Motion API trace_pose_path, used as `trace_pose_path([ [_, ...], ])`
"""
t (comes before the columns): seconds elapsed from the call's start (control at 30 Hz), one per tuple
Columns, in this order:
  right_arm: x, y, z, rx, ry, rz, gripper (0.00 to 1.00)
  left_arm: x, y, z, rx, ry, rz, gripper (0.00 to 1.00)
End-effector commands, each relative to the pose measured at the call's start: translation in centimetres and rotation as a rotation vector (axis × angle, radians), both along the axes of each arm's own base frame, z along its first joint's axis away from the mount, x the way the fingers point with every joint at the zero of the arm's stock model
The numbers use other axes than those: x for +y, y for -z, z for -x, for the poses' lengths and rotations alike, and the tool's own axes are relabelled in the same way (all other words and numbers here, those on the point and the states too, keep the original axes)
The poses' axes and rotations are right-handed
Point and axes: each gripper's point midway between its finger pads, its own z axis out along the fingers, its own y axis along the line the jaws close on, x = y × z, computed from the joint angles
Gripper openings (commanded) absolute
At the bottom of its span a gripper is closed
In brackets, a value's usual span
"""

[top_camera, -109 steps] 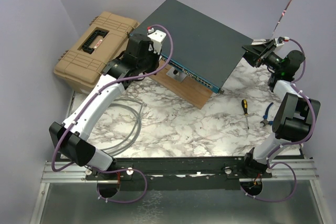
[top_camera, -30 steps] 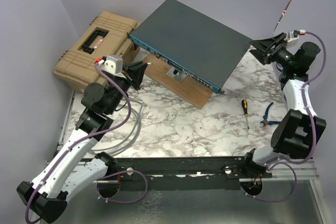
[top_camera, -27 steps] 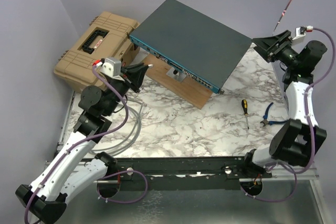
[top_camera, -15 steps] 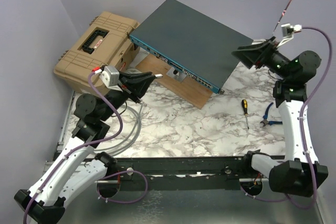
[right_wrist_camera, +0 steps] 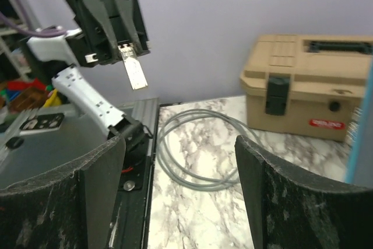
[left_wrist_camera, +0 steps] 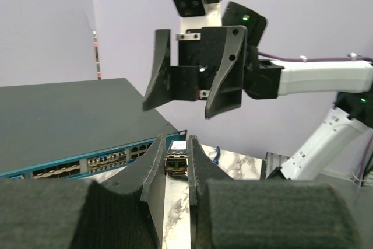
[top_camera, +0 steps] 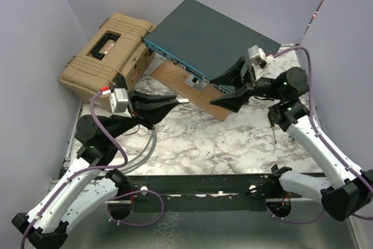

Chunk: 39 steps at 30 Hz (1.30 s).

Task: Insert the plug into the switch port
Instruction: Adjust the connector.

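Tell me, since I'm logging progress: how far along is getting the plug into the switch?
Done: the left gripper is shut on the plug. In hand: the plug hangs in the air, apart from the switch, with the right gripper open near its port row. Left: reaching a port and pushing the plug in.

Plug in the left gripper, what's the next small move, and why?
Probably bring the right gripper to the plug, to take it from the left gripper. The plug is pinched in mid-air and points past the switch toward the open right gripper, not at a socket.
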Motion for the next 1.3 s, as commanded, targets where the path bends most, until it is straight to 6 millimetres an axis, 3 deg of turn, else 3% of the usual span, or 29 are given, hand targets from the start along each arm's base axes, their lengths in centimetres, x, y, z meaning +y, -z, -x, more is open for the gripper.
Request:
trace_pose_path([
  [0.0, 3.3, -0.2, 1.4, -0.129, -0.121, 0.02, 0.79, -0.8, -0.1, 2.3, -0.061, 0.118, -0.018, 0.0],
  [0.17, 5.8, -0.5, 2.5, -0.144, -0.206, 0.018, 0.76, -1.1, -0.1, 2.8, -0.077, 0.155, -0.028, 0.0],
  [0.37, 7.3, -0.7, 3.3, -0.144, -0.278, 0.017, 0.73, -1.2, -0.3, 2.8, -0.087, 0.155, -0.026, 0.0],
  [0.87, 7.5, -0.6, 5.4, -0.115, -0.359, 0.035, 0.69, -1.1, -0.2, 1.4, -0.09, 0.09, -0.021, 0.0],
  [1.03, 7.6, -1.2, 6.0, -0.115, -0.375, 0.021, 0.67, -1.4, 0.7, 1.0, -0.072, 0.091, -0.036, 0.0],
  [1.27, 7.7, -1.4, 6.1, -0.103, -0.38, 0.026, 0.58, -1.3, 0.8, 0.6, -0.074, 0.072, -0.037, 0.0],
])
